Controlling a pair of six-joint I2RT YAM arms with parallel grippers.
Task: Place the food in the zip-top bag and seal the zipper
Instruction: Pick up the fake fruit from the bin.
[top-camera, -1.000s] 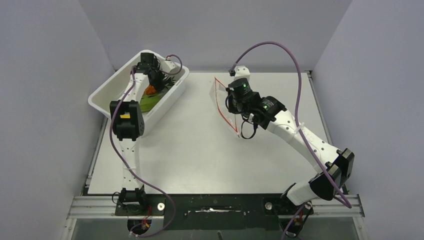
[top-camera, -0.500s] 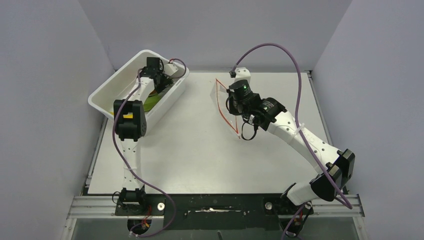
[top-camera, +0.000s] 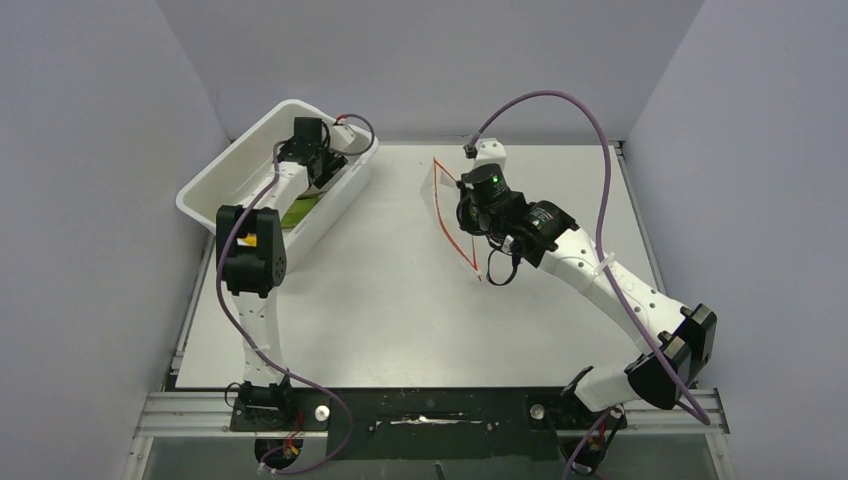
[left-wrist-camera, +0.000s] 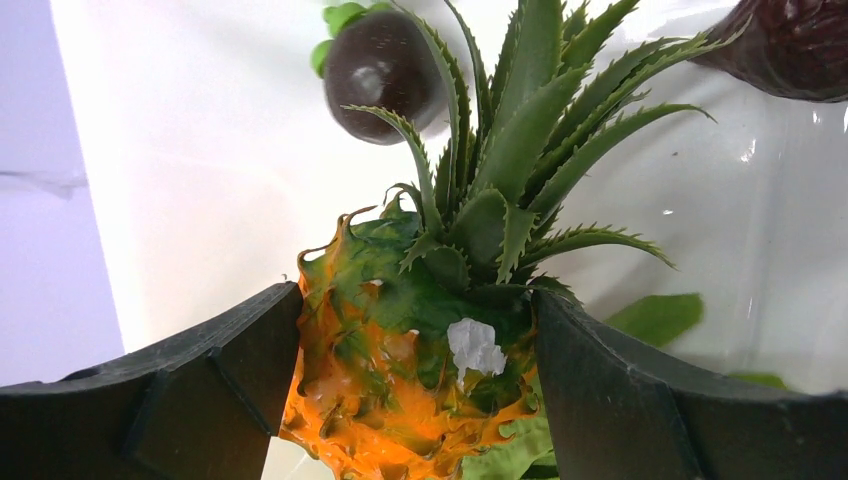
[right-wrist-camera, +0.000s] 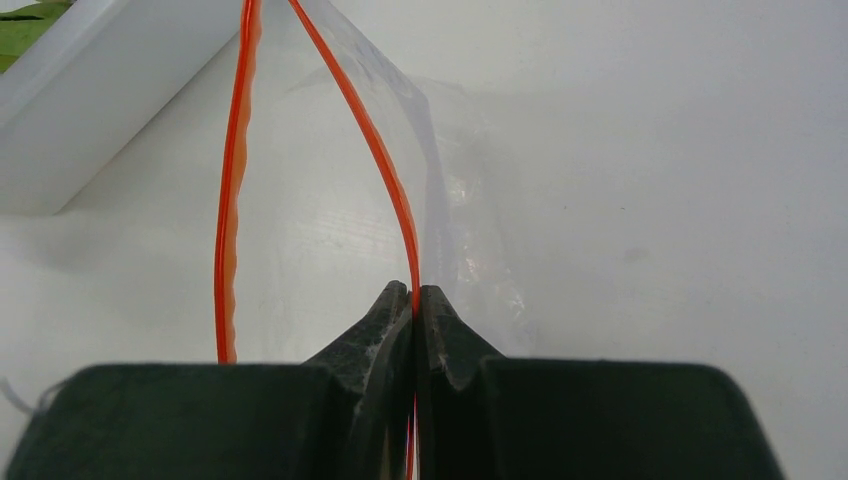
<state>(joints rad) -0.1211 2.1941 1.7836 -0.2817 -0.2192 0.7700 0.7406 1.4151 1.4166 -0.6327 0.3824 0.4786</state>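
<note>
In the left wrist view the orange pineapple (left-wrist-camera: 400, 400) with its green crown (left-wrist-camera: 520, 150) sits between my left gripper's (left-wrist-camera: 418, 390) two fingers, both pressed against its sides. From above, that gripper (top-camera: 318, 165) is down inside the white tub (top-camera: 230, 170). A green leafy piece (left-wrist-camera: 660, 315) lies behind the pineapple. My right gripper (right-wrist-camera: 414, 295) is shut on the red zipper (right-wrist-camera: 385, 180) of the clear zip-top bag (right-wrist-camera: 320, 230), whose mouth gapes, the other red strip (right-wrist-camera: 232, 200) standing apart. The bag (top-camera: 448, 190) stands upright at mid-table.
A dark round toy fruit (left-wrist-camera: 380, 65) lies beyond the pineapple, and another dark piece (left-wrist-camera: 790, 45) sits at the upper right. The tub's wall (right-wrist-camera: 90, 110) is close to the bag's left. A purple cable (top-camera: 590, 130) arcs over the right arm.
My left gripper has risen a little and its fingers have closed in on the pineapple. The right gripper has shifted slightly with the bag's strip still pinched.
</note>
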